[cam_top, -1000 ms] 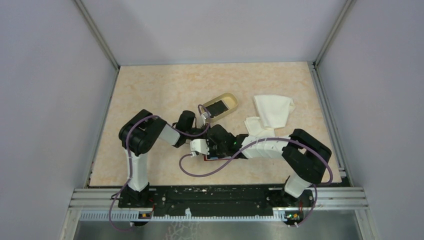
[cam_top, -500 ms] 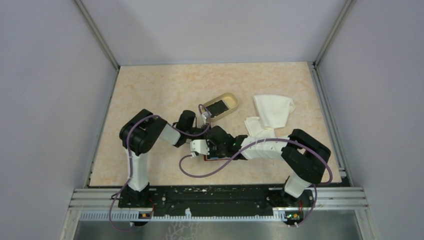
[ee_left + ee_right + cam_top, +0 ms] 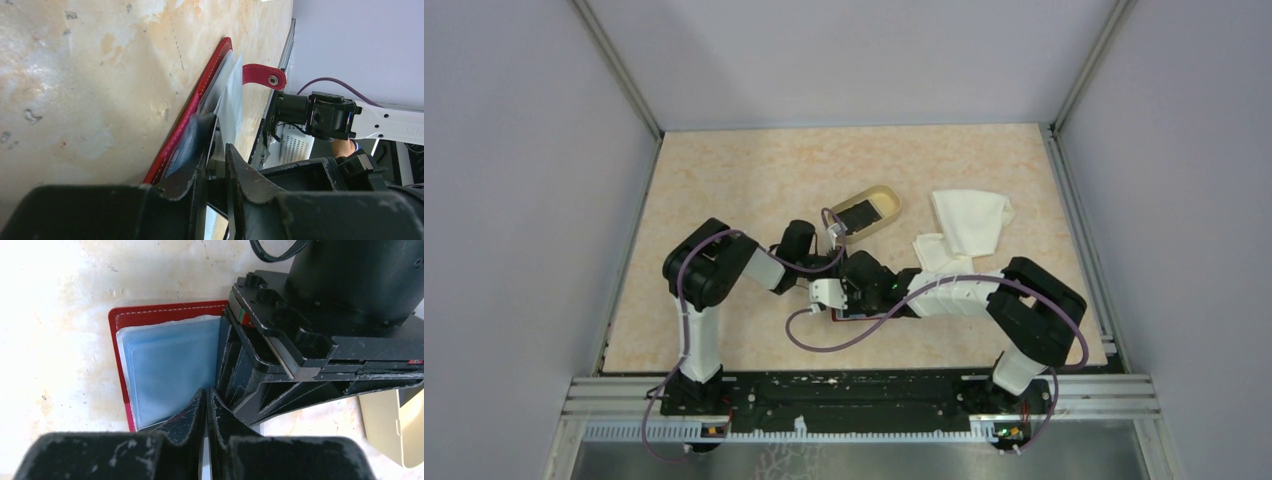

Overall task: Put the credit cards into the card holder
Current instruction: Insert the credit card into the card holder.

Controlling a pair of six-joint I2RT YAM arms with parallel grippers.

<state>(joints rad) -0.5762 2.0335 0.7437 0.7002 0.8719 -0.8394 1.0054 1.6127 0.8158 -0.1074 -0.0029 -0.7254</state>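
The red card holder (image 3: 852, 316) lies open on the table under both grippers. It shows clear bluish sleeves in the right wrist view (image 3: 150, 317) and a red strap with a metal stud in the left wrist view (image 3: 265, 76). My left gripper (image 3: 216, 165) is nearly shut but opening, its tips at the holder's sleeves. My right gripper (image 3: 206, 397) is shut, pinching the edge of a lifted clear sleeve (image 3: 229, 100). A black credit card (image 3: 857, 214) lies in the tan tray.
The tan oval tray (image 3: 890, 205) sits just behind the grippers, and its corner shows in the right wrist view (image 3: 385, 425). A white cloth (image 3: 969, 225) lies to the right of the tray. The left arm's wrist housing (image 3: 320, 330) crowds the holder's left side.
Both grippers stay over the card holder. The left one has not moved; the right one has shifted only slightly, a little to the right.
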